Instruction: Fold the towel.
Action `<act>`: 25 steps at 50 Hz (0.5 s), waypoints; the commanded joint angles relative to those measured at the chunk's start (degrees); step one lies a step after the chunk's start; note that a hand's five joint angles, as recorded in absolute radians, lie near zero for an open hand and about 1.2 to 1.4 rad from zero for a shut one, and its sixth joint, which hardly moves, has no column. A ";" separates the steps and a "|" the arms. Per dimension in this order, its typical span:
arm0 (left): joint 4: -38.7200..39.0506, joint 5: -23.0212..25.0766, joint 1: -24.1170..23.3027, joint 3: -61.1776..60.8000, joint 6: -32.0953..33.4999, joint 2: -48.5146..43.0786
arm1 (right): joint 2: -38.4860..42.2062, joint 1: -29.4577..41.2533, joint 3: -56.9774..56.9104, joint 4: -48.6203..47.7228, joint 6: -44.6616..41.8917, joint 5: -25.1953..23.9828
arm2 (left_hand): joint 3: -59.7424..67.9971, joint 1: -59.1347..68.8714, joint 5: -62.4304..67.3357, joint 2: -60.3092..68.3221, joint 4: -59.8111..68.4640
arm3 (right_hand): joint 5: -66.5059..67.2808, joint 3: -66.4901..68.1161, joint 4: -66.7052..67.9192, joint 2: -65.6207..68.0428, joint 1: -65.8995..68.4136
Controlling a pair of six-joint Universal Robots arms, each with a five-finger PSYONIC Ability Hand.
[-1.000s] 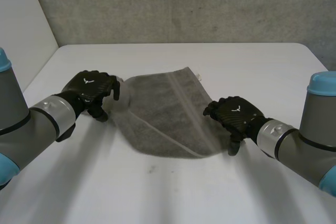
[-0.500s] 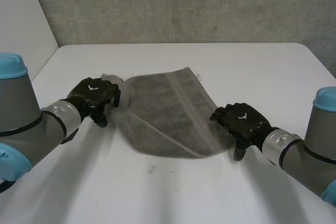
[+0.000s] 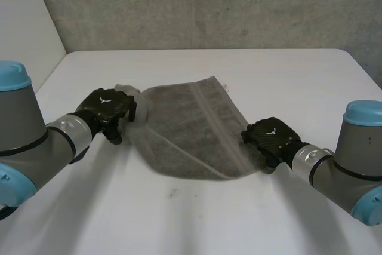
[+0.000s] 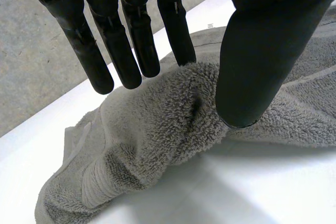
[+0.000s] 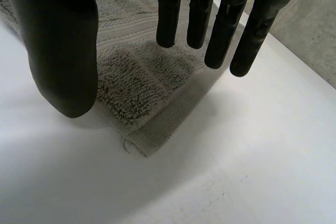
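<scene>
A grey towel [image 3: 185, 129] lies folded and skewed in the middle of the white table [image 3: 286, 76], with a pale band running across it. My left hand [image 3: 107, 107] rests at its bunched left corner. In the left wrist view the thumb [image 4: 262, 51] presses against a raised hump of towel [image 4: 157, 129], while the fingers [image 4: 131, 51] stay straight just above it. My right hand [image 3: 271, 137] is at the near right corner. In the right wrist view that corner [image 5: 142, 98] lies flat under my spread thumb [image 5: 63, 40] and straight fingers [image 5: 199, 14], with nothing gripped.
Bare table surface [image 3: 179, 219] lies between the towel and the near edge. A grey wall [image 3: 209, 4] stands behind the table's far edge, and a white panel [image 3: 24, 22] at the far left.
My right hand has dropped lower and drawn back slightly onto the towel's near right corner. My left hand has shifted a little towards the towel's left corner. The towel has hardly moved.
</scene>
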 commanded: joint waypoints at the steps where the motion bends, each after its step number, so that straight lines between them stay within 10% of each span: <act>1: 0.08 0.00 0.00 -0.09 -0.03 0.29 | 0.64 0.00 -0.80 0.00 0.00 0.06 | 5.99 6.08 5.99 6.02 6.05 | 2.00 2.48 2.52 2.88 2.84; 25: 0.08 0.09 -0.09 -0.44 -0.21 0.46 | 3.45 0.52 -3.79 -0.35 -0.08 0.24 | 5.99 6.08 5.99 6.02 6.05 | 6.88 7.35 7.39 7.75 7.71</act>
